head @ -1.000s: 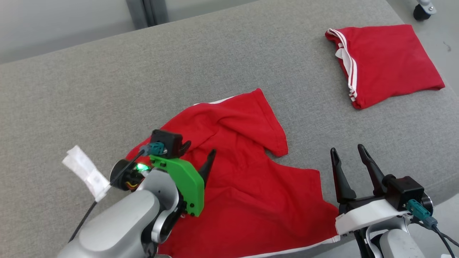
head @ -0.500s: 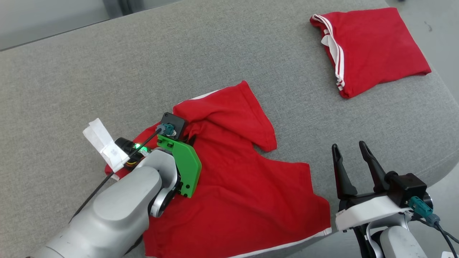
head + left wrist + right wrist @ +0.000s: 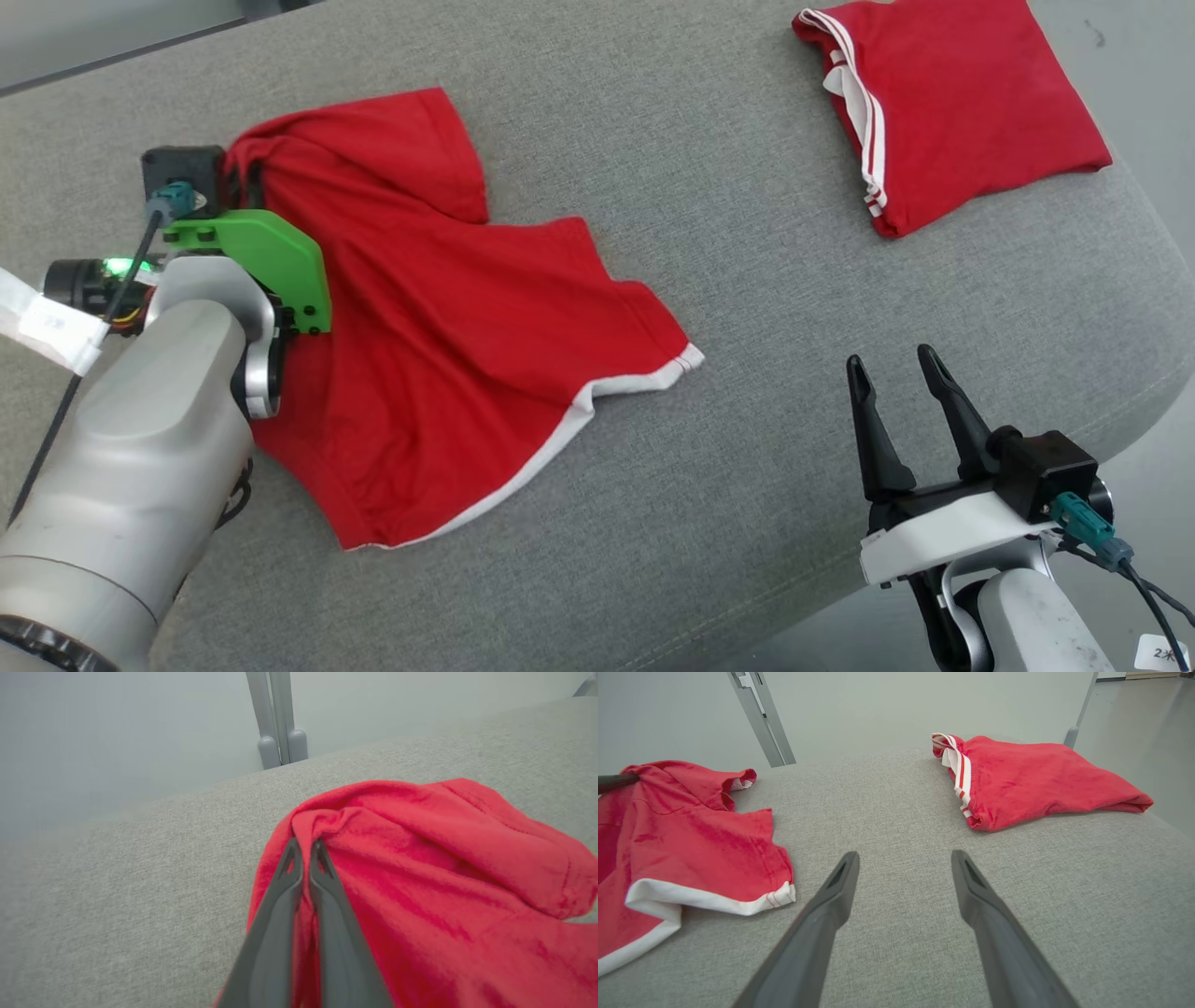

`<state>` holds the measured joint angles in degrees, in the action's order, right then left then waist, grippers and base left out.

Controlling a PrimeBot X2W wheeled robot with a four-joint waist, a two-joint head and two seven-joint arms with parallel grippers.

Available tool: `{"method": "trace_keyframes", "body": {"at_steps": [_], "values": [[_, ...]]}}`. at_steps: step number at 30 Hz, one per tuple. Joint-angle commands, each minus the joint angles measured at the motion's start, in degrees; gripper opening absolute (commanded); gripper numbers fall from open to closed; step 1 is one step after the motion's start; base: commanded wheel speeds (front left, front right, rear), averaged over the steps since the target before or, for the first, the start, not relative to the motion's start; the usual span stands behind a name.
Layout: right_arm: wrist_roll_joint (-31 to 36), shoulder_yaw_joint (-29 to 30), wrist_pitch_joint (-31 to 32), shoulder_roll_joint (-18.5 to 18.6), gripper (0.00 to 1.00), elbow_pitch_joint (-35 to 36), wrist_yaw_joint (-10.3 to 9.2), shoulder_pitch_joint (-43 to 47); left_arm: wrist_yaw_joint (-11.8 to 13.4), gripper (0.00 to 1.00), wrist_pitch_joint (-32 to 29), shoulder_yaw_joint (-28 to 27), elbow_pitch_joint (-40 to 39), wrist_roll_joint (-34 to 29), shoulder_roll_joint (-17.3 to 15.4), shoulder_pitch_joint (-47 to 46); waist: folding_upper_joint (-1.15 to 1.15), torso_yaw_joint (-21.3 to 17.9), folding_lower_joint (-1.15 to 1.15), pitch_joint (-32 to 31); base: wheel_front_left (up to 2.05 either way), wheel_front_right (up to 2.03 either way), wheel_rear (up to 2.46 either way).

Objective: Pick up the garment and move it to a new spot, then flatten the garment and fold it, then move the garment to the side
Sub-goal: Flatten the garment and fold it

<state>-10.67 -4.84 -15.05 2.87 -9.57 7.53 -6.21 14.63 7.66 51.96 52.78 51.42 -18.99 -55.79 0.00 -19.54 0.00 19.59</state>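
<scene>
A loose red garment (image 3: 448, 317) with a white hem lies spread and rumpled on the grey cushion (image 3: 653, 177), left of the middle. My left gripper (image 3: 241, 182) is shut on a bunched fold at its upper left edge; in the left wrist view the two fingertips (image 3: 304, 851) pinch the red garment (image 3: 420, 868) together. My right gripper (image 3: 896, 369) stands open at the lower right, above bare cushion (image 3: 901, 812), with nothing between its fingers. The right wrist view has the garment (image 3: 691, 835) at its left.
A second red garment (image 3: 962, 103) with white stripes lies folded at the cushion's far right corner, also folded garment (image 3: 1031, 781) in the right wrist view. The cushion's edge (image 3: 1148, 280) drops off at the right. A grey post (image 3: 278, 718) stands behind the cushion.
My left gripper closed on the garment's edge and dragged it left and away across the cushion. The head camera also shifted. The right gripper stayed open and nearly still.
</scene>
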Motion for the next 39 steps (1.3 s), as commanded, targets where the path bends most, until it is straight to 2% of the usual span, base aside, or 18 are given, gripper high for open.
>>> {"method": "trace_keyframes", "body": {"at_steps": [1,4,5,6,7,13,16,21,27,32,35,39], "values": [[0.3,0.1,-0.2,0.0,1.00,-0.1,-0.09,-0.3,0.3,0.00,1.5,-0.5,1.5,0.1,-0.7,-1.2,0.00,0.0,0.00,-0.1,0.00,0.00,0.00],[0.6,0.2,-0.2,0.0,1.00,-0.3,-0.09,-0.2,0.5,0.00,4.0,-1.5,4.2,0.5,-0.6,-2.0,0.00,0.2,0.00,-0.5,0.00,0.00,0.00],[0.7,0.2,-0.2,0.0,1.00,-0.4,-0.09,-0.2,-0.2,0.31,4.8,-1.6,4.7,0.5,-0.2,-2.0,0.00,0.4,0.00,-0.6,0.00,0.00,0.00],[0.7,0.2,-0.2,0.0,1.00,-0.5,-0.09,-0.2,-0.6,0.72,5.3,-1.8,5.2,0.5,0.2,-1.9,0.00,0.6,0.00,-0.8,0.00,0.00,0.00],[0.8,0.2,-0.2,0.0,1.00,-0.7,-0.09,0.0,-1.4,1.00,5.8,-2.1,5.7,0.8,0.6,-1.7,0.00,0.9,0.00,-1.1,0.00,0.00,0.00],[1.2,1.1,-0.2,0.1,1.00,-0.8,-0.09,0.6,-3.2,1.00,7.6,-6.1,4.2,0.5,1.8,-0.5,0.00,2.7,0.00,-3.6,0.00,0.00,0.00],[2.1,2.4,-0.2,0.1,1.00,-0.3,-0.09,1.5,-2.5,1.00,7.5,-11.0,-3.1,-2.6,0.8,2.8,0.00,4.1,0.00,-5.7,0.00,0.00,0.00],[3.7,4.1,-0.2,0.1,1.00,0.5,-0.09,3.6,-1.8,1.00,7.5,-20.3,-18.3,-9.2,0.6,15.6,0.00,6.5,0.00,-9.9,0.00,0.00,0.00],[6.0,6.2,-0.2,0.0,1.00,1.3,-0.09,5.1,-2.7,1.00,7.5,-28.8,-33.4,-16.2,2.9,32.6,0.00,11.0,0.00,-13.1,0.00,0.00,0.00],[7.7,6.7,-0.2,0.1,1.00,1.2,-0.09,4.7,-7.0,1.00,7.5,-34.4,-40.2,-19.4,5.3,43.4,0.00,14.4,0.00,-14.9,0.00,0.00,0.00],[8.6,6.4,-0.2,0.1,1.00,0.7,-0.09,4.4,-9.8,1.00,7.5,-36.6,-42.1,-21.6,6.6,48.4,0.00,15.9,0.00,-16.1,0.00,0.00,0.00],[9.0,6.0,-0.2,0.1,1.00,-0.3,-0.09,4.7,-12.1,1.00,7.5,-39.6,-43.1,-25.7,7.5,55.5,0.00,17.3,0.00,-18.2,0.00,0.00,0.00]]}}
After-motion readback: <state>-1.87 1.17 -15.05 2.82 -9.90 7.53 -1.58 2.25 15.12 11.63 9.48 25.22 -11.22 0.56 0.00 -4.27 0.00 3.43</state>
